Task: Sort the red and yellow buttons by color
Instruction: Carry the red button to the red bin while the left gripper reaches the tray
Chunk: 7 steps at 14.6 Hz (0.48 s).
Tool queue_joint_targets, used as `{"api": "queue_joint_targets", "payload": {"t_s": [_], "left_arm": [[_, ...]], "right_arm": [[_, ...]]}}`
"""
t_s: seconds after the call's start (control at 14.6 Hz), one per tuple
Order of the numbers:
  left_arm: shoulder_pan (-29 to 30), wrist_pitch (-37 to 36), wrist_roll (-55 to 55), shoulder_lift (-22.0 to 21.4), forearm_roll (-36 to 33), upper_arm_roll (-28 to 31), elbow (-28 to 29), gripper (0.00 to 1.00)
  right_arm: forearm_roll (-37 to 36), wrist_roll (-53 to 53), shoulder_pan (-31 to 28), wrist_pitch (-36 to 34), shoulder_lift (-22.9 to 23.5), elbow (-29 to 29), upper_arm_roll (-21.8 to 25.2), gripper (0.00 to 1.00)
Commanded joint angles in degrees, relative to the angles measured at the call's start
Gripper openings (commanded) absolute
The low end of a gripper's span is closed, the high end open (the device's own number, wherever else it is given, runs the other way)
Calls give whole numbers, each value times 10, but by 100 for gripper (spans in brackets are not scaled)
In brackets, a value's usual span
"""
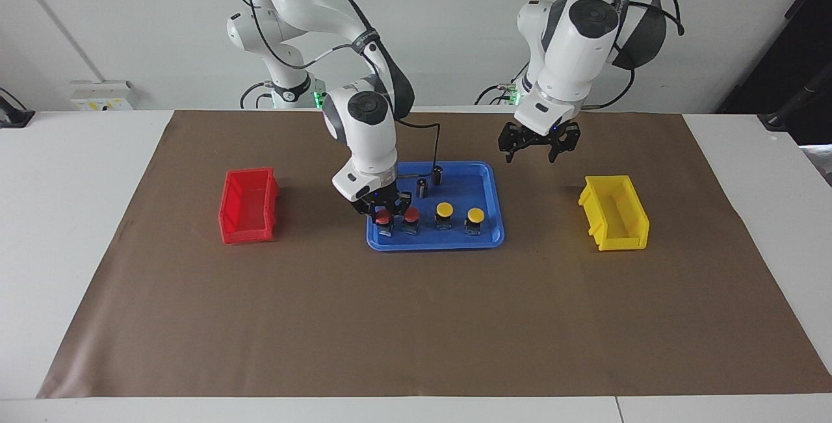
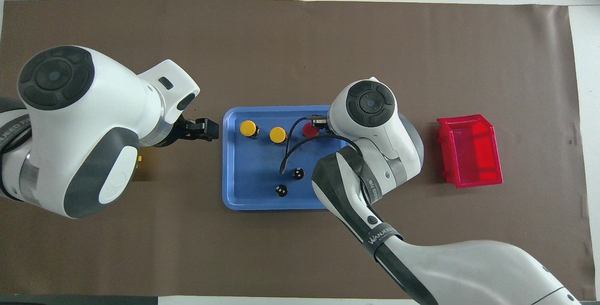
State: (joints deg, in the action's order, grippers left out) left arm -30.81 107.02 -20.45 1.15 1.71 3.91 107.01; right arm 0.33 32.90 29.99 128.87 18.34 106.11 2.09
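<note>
In the blue plastic tray [image 1: 489,179], all four domed push-buttons are sitting unsorted; both bins are lying empty. The right gripper [image 1: 383,213] is clamping the end red button [image 1: 383,217], while the left gripper [image 1: 539,145] is moving wide open above the bench [image 1: 403,319].

"WANJEED" (end unclear) on the right arm's [image 2: 382,237] dark cable sleeve

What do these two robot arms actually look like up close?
Both arms are glossy white with rounded dark grey joint caps and grey sleeves. Black cables loop along them. The right arm carries a band lettered in white. Each ends in a small black tool: left tool, right tool.
</note>
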Motion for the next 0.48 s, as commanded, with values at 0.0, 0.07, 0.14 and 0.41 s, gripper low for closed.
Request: {"api": "queue_joint_targets", "payload": {"t_s": [0.0, 0.07, 0.14, 0.41], "left_arm": [[-30, 40, -15, 18, 7, 8, 2, 95], [-33, 50, -19, 27, 12, 9, 2, 95], [-34, 60, -21, 35, 14, 8, 2, 95], [-40, 126, -30, 94, 26, 8, 7, 95]], "right_arm": [[7, -39, -33, -94, -28, -61, -2, 29], [7, -62, -49, -139, -45, -75, -2, 29], [7, -97, -67, -170, -70, -72, -1, 29], [7, -245, -164, -235, -170, 12, 0, 29]]}}
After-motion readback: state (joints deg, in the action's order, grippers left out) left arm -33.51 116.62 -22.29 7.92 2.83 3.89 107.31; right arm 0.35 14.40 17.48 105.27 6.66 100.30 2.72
